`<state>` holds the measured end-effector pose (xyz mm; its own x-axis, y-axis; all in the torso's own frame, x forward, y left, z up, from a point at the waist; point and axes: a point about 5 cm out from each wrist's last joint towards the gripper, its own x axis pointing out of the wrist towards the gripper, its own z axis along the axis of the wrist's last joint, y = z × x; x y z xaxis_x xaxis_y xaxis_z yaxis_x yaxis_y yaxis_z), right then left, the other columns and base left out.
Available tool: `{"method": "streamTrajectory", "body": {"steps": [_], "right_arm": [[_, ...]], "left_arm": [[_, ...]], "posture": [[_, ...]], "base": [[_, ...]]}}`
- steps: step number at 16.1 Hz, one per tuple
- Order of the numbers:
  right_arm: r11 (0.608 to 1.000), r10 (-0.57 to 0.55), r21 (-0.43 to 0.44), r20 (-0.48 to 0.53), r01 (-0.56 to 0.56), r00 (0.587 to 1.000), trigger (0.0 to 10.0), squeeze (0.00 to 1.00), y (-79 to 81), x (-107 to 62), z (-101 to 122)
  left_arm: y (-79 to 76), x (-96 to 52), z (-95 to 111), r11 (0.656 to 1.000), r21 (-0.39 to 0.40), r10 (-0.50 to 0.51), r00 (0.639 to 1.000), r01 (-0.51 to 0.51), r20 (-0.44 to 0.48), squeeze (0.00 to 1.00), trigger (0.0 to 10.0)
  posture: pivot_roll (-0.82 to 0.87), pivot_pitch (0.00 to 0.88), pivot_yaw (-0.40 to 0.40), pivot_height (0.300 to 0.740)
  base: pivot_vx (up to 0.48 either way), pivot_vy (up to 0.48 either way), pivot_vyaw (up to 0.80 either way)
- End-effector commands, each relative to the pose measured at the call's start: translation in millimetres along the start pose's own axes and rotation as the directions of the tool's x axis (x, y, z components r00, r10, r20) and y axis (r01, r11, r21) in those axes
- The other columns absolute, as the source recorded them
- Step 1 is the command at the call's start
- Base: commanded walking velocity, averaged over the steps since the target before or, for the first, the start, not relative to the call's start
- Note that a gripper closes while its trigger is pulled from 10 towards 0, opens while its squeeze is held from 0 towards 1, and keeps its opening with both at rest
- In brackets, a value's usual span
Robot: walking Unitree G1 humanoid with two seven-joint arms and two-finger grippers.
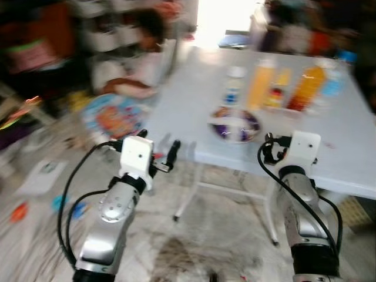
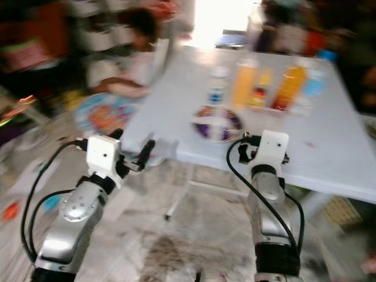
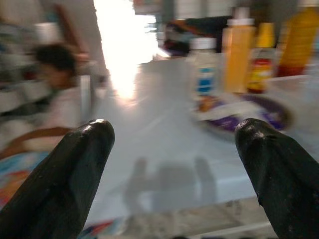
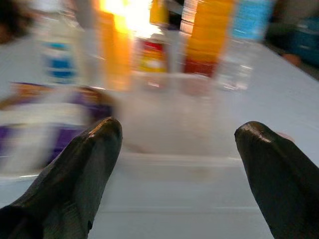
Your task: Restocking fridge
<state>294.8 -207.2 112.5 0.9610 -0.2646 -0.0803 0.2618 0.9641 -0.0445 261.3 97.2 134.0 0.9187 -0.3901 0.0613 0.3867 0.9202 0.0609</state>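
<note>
Fingers of both your left gripper [image 3: 174, 164] and right gripper [image 4: 177, 164] are spread, empty. The tall orange plastic juice bottles [image 1: 259, 84] stand mid-table [image 1: 352, 141]; likely heavy, slick, so grasp mid-body.

Two silver arms w/ black cables looping alongside, white boxy wrist cam housings. Left gripper [image 3: 174, 164] & right gripper [image 4: 177, 159]: glossy black rounded fingers. Black band on right forearm.
</note>
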Motion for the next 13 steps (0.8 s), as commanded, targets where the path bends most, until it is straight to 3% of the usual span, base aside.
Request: {"method": "streamTrajectory", "body": {"steps": [1, 5, 13], "right_arm": [[1.0, 0.011, 0.004, 0.011, -0.011, 1.0, 10.0, 0.0, 5.2, 0.3, 4], [0.999, 0.033, 0.014, 0.03, -0.033, 0.999, 10.0, 0.0, 13.1, 0.0, 11], [0.999, 0.045, 0.004, 0.041, -0.045, 0.998, 10.0, 0.0, 20.2, -10.9, 7]], "left_arm": [[1.3, -0.2, 2, 1.0, 0.015, 0.007, 1.0, -0.007, 0.0, 0.0, 10.0], [5.1, -1.8, 12, 0.999, 0.034, 0.038, 0.999, -0.039, 0.019, 0.0, 10.0], [9.6, -0.7, 11, 0.999, 0.027, 0.046, 0.999, -0.047, 0.015, 0.0, 10.0]], "posture": [[0.0, 0.0, -0.025, 0.74], [0.02, 0.0, -0.026, 0.74], [-0.01, 0.0, 0.03, 0.74]], "base": [[0.0, 0.0, -0.8], [0.0, 0.0, -0.75], [0.0, 0.0, 0.0]]}}
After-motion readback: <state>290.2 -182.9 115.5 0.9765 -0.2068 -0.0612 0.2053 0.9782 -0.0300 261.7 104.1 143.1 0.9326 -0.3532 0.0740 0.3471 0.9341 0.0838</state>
